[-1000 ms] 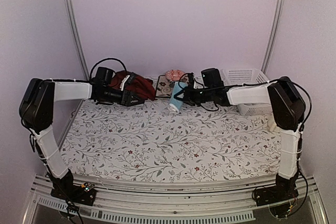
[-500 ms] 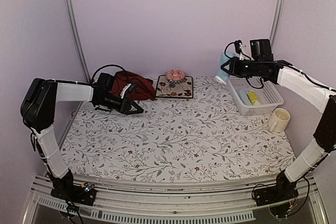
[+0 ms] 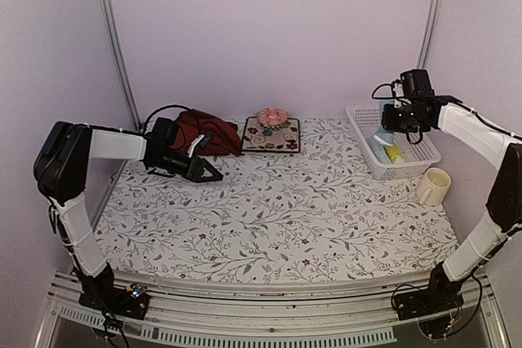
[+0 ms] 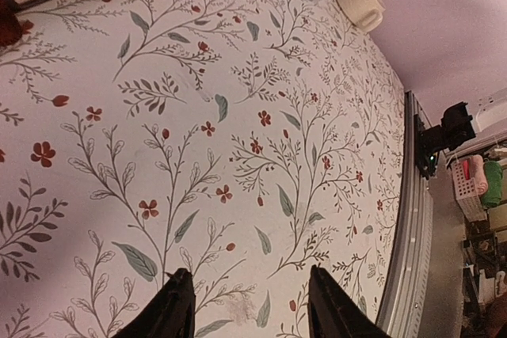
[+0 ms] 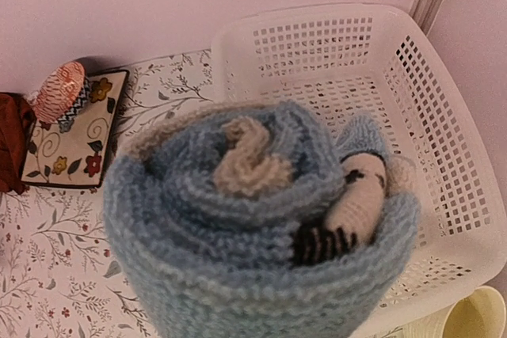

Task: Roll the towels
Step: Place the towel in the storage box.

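Rolled blue towel [image 5: 261, 219], over basket [image 5: 444, 116]; red towel [image 3: 208, 130], heaped

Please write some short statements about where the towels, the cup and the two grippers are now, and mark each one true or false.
1. The right gripper holds a rolled blue towel. True.
2. The left gripper is closed on the dark red towel. False: its fingers are open and empty above the table cover; the towel lies apart, near the back wall.
3. A yellow towel lies in the white basket. True.
4. The cup stands inside the basket. False: it stands on the table cover, beside the basket.
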`<move>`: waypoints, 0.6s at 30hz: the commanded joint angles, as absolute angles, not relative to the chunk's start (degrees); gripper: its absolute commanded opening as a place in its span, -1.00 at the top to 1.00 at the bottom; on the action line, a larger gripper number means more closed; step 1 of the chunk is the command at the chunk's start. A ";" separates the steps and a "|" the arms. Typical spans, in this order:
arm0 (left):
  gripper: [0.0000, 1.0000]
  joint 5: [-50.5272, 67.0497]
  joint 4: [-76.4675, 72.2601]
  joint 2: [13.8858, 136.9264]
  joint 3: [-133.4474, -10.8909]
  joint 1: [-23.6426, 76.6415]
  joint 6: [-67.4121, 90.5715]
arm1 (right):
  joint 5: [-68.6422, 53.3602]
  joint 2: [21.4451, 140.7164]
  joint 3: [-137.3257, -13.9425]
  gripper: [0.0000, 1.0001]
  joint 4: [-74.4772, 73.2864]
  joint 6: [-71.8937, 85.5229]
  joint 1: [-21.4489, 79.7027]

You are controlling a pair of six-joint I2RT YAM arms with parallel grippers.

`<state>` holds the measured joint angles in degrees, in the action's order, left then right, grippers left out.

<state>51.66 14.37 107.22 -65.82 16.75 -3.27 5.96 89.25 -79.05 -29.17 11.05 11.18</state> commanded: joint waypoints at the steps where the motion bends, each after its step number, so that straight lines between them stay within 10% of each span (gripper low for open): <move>1: 0.02 52.90 14.27 109.33 -65.26 17.04 -4.12 | 11.72 94.00 -79.53 0.75 -31.15 8.43 10.90; 18: 0.02 53.79 14.36 111.47 -65.81 17.05 -4.38 | -9.96 106.27 -84.87 0.84 -30.94 5.54 11.26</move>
